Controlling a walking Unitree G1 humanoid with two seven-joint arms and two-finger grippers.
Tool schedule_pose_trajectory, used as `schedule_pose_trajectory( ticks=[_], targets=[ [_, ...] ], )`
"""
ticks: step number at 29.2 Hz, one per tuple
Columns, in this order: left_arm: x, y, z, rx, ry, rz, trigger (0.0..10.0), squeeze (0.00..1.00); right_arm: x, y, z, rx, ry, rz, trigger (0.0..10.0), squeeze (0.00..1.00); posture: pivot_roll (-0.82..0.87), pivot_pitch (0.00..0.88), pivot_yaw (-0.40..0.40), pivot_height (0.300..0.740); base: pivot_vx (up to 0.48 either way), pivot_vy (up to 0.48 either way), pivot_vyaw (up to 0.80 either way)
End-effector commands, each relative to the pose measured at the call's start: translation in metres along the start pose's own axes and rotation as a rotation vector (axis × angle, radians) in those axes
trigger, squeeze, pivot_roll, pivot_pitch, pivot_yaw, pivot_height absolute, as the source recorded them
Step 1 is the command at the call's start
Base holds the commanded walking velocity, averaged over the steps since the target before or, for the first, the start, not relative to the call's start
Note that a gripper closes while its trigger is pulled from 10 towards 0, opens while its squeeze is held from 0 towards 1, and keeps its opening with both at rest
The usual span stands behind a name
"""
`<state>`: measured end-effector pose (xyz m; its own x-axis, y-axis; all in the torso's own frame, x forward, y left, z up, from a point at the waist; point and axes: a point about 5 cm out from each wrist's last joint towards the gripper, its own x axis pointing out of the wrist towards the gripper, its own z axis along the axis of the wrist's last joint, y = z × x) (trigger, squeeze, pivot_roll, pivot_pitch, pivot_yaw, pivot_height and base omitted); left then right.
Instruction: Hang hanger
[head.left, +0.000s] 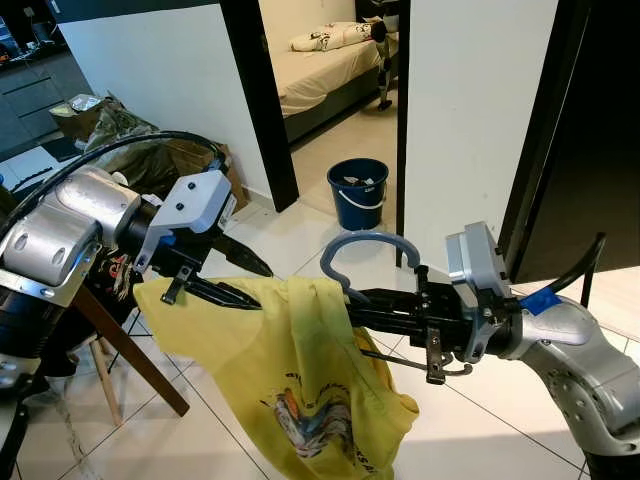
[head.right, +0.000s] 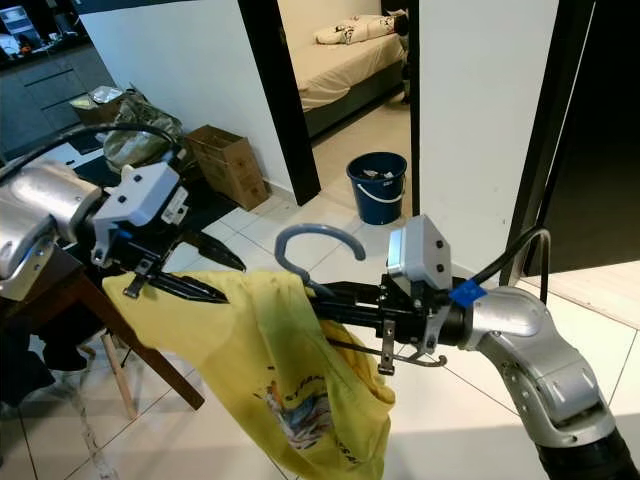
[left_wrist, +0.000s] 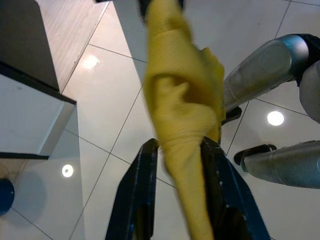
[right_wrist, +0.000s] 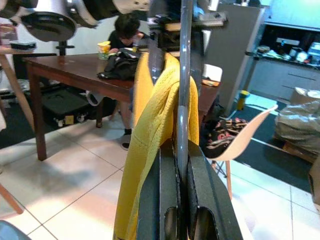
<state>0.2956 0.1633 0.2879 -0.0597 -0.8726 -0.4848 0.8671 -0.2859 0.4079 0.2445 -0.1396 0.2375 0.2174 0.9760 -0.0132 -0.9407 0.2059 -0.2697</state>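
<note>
Yellow cloth sat loose between the fingers of the left gripper (head.left: 235, 297), which was open around an edge of the yellow shirt (head.left: 295, 380). The right gripper (head.left: 375, 308) was clamped on the grey-blue hanger (head.left: 368, 250), its two fingers pressed flat either side of the hanger's bar. The hook curved up between the two arms; shirt draped off the hanger and sagged toward the tiled floor (head.left: 480, 410). The right arm held it out at chest height, near a white wall (head.left: 470, 110), with a blue bucket (head.left: 358, 192) beyond by the bedroom doorway. No rail could be made out. My judgement: to hang it well, the right gripper should keep the hook upright and leading, while the left only steadies the cloth, without tugging it off. A person sat at a wooden table (right_wrist: 75, 67) behind.
</note>
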Motion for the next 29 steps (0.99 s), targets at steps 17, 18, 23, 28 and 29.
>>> schedule_pose_trajectory(
  ticks=[17,18,23,28,29],
  targets=[
    [-0.006,-0.005,-0.007,-0.053,0.015,-0.008,0.0,0.0,0.012,-0.002,0.01,-0.008,-0.078,0.01,10.0,1.0,-0.07,0.0,0.182,0.74,0.0,0.0,0.0],
    [-0.008,-0.004,-0.007,-0.051,0.016,0.002,0.0,0.0,0.011,-0.003,0.009,-0.008,-0.077,-0.003,10.0,1.0,-0.07,0.0,0.182,0.74,0.0,0.0,0.0],
    [-0.016,0.001,-0.009,-0.049,0.032,0.058,0.0,0.0,0.006,-0.009,0.006,-0.005,-0.063,-0.041,10.0,1.0,-0.07,0.0,0.177,0.74,0.0,0.0,0.0],
    [-0.04,0.004,-0.014,-0.054,0.079,0.208,0.0,0.0,-0.03,-0.034,-0.001,-0.026,0.006,-0.258,10.0,1.0,-0.08,0.0,0.17,0.74,0.0,0.0,0.0],
    [-0.043,0.004,-0.015,-0.056,0.086,0.226,0.0,0.0,-0.036,-0.038,-0.001,-0.03,0.016,-0.291,10.0,1.0,-0.08,0.0,0.169,0.74,0.0,0.0,0.0]
  ],
)
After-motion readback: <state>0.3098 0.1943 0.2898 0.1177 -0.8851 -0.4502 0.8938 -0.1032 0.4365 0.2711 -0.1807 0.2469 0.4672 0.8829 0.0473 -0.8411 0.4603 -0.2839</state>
